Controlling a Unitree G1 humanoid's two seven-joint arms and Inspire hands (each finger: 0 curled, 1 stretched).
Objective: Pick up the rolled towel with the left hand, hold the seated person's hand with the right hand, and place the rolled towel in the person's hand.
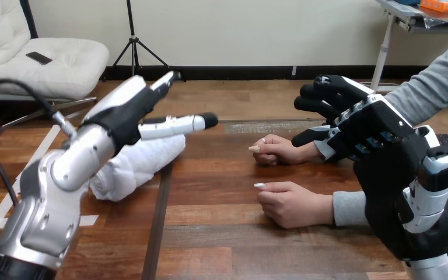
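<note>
A white rolled towel (134, 165) lies on the wooden table (227, 233) at the left. My left hand (134, 111) hovers over its far end with fingers straight, open, holding nothing. The person's two hands rest on the table at the centre right, loosely curled: the far one (280, 150) and the near one (289, 203). My right hand (350, 114) is raised just right of the far hand, over the person's grey-sleeved wrist, fingers bent but around nothing. I see no grip on the person.
The person's grey-sleeved arms (431, 87) come in from the right edge. My right forearm (426, 198) rises from the bottom right, close over the near sleeve.
</note>
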